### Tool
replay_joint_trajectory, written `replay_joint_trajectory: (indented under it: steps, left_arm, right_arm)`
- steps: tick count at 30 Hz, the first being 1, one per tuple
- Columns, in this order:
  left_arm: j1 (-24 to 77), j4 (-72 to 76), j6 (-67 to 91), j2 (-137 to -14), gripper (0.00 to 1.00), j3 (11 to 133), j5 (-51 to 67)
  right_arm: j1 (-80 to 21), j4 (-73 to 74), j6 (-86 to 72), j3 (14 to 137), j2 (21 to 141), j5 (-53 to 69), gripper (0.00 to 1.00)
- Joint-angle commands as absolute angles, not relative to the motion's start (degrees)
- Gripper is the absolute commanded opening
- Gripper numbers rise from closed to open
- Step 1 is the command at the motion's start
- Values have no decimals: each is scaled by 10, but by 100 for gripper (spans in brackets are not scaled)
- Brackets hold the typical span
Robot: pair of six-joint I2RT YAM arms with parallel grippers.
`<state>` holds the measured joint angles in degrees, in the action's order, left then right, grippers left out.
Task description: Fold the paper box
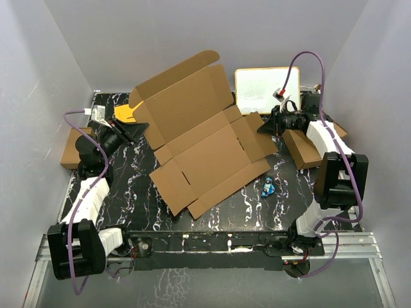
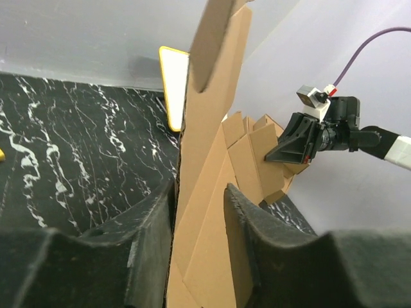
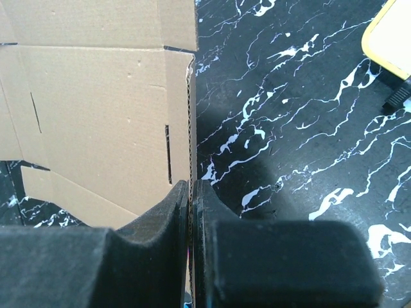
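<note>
Plain brown corrugated paper box (image 1: 205, 138), unfolded, spread diagonally across the middle of the black marbled bench (image 1: 128, 192). Nearest the arms, a long narrow flap and a squarish side flap. Past those, the wide base panel with thin slots cut through it. Farthest, the big lid panel, raised off the bench, with a rounded tab along its top edge.

Clamped on the right-hand flap's raw corrugated edge: right claw (image 3: 191, 186), fingers pressed together with only the sheet between. Around the left edge of the raised panel: left claw (image 2: 199, 189), fingers parted wider than the sheet's thickness.

On the bench near the box's right corner, 1 small blue object (image 1: 268, 188), too small to identify. Out by the arms, 2 much smaller brown cartons: left small box (image 1: 69, 147) at the bench's left edge, right small box (image 1: 311, 151) partly under the right arm. Contents of both hidden. Below the left claw, partly covered, a yellow piece (image 1: 125, 113). Far right, behind the paper box, a yellow-rimmed white board (image 1: 266, 90), leaning against the back wall, its near-left corner touching or just beside the cardboard; cannot tell which.
</note>
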<state>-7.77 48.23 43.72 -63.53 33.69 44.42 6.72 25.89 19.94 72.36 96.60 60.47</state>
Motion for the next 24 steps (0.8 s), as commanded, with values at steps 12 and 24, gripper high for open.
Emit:
replay_joint_trajectory:
  steps: [12, 24]
  left_arm:
    - [-78, 404, 413, -612, 41, 408, 486]
    - [-78, 429, 356, -651, 0, 435, 540]
  right_arm:
    - [68, 283, 280, 738, 925, 599, 8]
    - [68, 319, 305, 761, 938, 620, 8]
